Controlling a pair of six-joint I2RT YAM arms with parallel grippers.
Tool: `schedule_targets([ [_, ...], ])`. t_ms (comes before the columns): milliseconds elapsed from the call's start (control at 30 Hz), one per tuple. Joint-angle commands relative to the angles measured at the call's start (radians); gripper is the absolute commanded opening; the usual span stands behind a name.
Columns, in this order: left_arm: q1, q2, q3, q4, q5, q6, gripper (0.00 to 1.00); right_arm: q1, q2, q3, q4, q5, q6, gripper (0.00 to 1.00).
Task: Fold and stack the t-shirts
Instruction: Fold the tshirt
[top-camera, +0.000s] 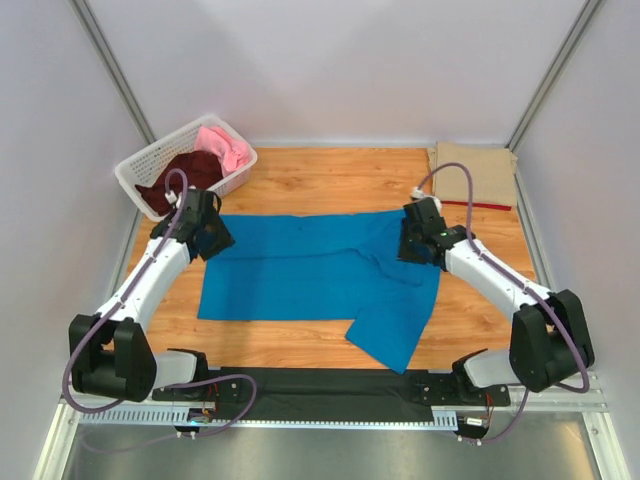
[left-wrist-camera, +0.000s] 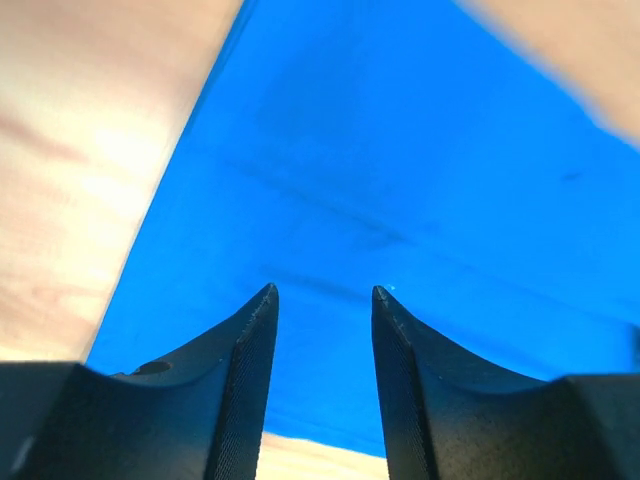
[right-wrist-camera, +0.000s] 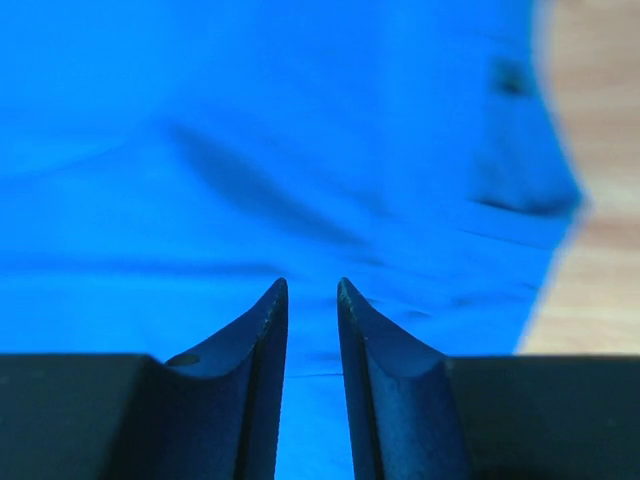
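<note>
A bright blue t-shirt (top-camera: 310, 275) lies spread on the wooden table, one part trailing toward the front right. My left gripper (top-camera: 213, 243) hovers over its far left corner, open and empty; the left wrist view shows blue cloth (left-wrist-camera: 400, 180) under the parted fingers (left-wrist-camera: 250, 340). My right gripper (top-camera: 413, 247) hovers over the shirt's far right part, slightly open and empty; blue cloth (right-wrist-camera: 300, 150) fills the right wrist view. A folded tan t-shirt (top-camera: 475, 170) lies at the back right on a red one (top-camera: 490, 205). Dark maroon (top-camera: 180, 178) and pink (top-camera: 225, 147) shirts lie in the basket.
A white lattice basket (top-camera: 135, 172) stands at the back left corner. White walls close in the table on three sides. A black strip (top-camera: 320, 382) runs along the near edge between the arm bases.
</note>
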Motion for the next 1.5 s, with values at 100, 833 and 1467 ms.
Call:
schedule_targets([
  [100, 0.000, -0.018, 0.225, -0.093, 0.043, 0.134, 0.52, 0.223, 0.093, 0.056, 0.132, 0.008, -0.214, 0.23],
  [833, 0.023, -0.041, 0.256, -0.093, 0.061, 0.317, 0.55, 0.268, 0.356, 0.146, 0.218, 0.209, -0.276, 0.25],
  [1467, 0.061, -0.044, 0.236, -0.078, 0.104, 0.307, 0.54, 0.265, 0.416, 0.178, 0.215, 0.238, -0.276, 0.20],
])
